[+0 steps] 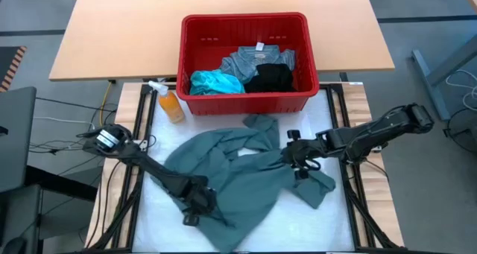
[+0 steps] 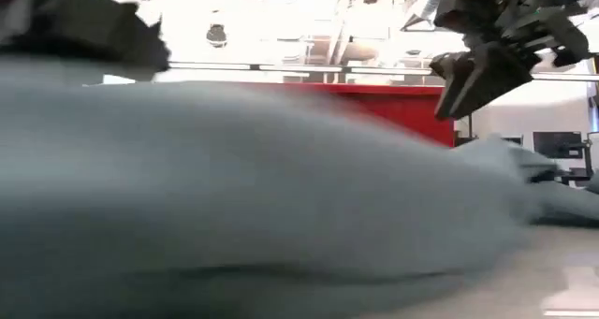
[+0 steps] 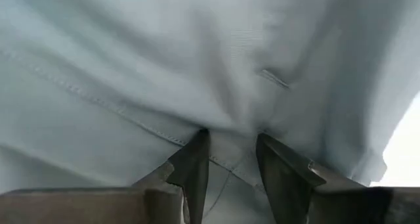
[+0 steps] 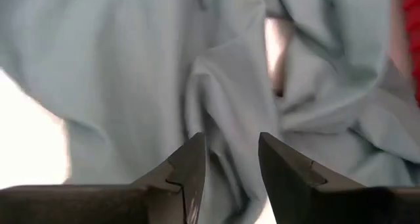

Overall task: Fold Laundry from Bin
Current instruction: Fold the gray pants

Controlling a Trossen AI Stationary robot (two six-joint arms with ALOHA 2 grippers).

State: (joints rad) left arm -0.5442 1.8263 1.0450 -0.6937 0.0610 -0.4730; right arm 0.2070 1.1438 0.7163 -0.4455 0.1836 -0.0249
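Left gripper fingers parted, tips on the grey-green garment, right gripper parted just above it

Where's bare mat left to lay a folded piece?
Free: the white mat strip left of the grey-green shirt, below the orange spray bottle, and the corner right of the shirt's hem near the right end effector. Crowded: the centre under the shirt and the strip along the red bin.

matt soft cloth garment; glossy plastic bin.
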